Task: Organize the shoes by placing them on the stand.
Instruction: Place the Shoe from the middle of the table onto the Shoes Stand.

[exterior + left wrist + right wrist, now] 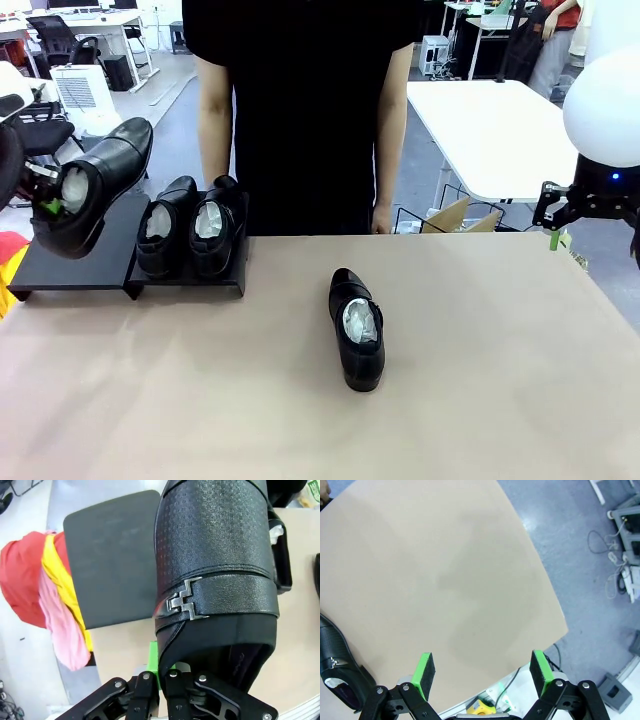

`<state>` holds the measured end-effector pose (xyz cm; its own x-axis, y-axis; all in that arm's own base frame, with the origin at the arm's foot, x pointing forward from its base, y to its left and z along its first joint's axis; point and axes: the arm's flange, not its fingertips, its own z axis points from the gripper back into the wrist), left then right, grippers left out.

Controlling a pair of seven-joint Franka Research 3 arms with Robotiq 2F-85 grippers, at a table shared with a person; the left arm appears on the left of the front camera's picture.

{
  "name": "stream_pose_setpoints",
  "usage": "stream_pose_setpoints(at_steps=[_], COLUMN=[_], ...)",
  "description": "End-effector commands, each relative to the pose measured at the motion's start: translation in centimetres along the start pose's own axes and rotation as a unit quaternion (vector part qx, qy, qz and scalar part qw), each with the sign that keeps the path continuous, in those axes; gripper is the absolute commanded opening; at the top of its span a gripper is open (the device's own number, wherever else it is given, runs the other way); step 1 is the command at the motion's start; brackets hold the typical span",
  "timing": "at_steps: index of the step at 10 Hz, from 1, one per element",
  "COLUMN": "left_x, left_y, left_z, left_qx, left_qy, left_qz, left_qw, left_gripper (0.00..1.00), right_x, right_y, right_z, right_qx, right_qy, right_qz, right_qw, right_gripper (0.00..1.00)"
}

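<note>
My left gripper (48, 206) is shut on the heel rim of a glossy black shoe (98, 180), holding it tilted with the toe up above the bare left panel of the black stand (75, 268). In the left wrist view that shoe (215, 565) rises from my gripper (160, 680), with the stand's panel (110, 560) beneath. Two paper-stuffed shoes (165, 225) (215, 228) stand side by side on the right panel. Another shoe (357, 328) lies mid-table, its heel also at the edge of the right wrist view (337, 665). My right gripper (555, 225) (482, 672) hangs open and holds nothing, over the table's right edge.
A person in black stands at the far side, hands (380, 215) hanging by the table edge. A red, yellow and pink cloth (45, 590) lies left of the stand. The tan table (480, 380) has free room at front and right.
</note>
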<state>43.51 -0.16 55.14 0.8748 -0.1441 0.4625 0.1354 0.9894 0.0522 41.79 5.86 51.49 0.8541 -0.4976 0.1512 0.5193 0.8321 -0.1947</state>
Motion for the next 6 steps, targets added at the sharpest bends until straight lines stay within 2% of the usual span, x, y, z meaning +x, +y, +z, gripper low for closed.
stream_pose_setpoints(at_steps=[1,2,5,6], left_x=[0.1,0.8,1.5,1.8], left_y=[0.3,0.1,6.0,7.6], left_z=[-0.5,-1.5,-4.2,-5.5], left_qx=[0.001,-0.023,0.033,0.032], left_qy=[0.0,0.015,0.046,0.057], left_qz=[0.003,0.016,0.074,0.084], left_qw=[1.0,0.999,0.996,0.994], left_gripper=[0.0,0.0,0.0,0.0], right_x=[0.0,0.0,0.0,0.0], right_y=[0.0,0.0,0.0,0.0], right_z=[0.0,0.0,0.0,0.0], right_qx=[0.001,0.001,0.001,0.001], right_qy=[-0.005,-0.005,-0.005,-0.005], right_qz=[-0.005,-0.005,-0.005,-0.005], right_qw=[1.0,1.0,1.0,1.0], right_gripper=[1.0,1.0,1.0,1.0])
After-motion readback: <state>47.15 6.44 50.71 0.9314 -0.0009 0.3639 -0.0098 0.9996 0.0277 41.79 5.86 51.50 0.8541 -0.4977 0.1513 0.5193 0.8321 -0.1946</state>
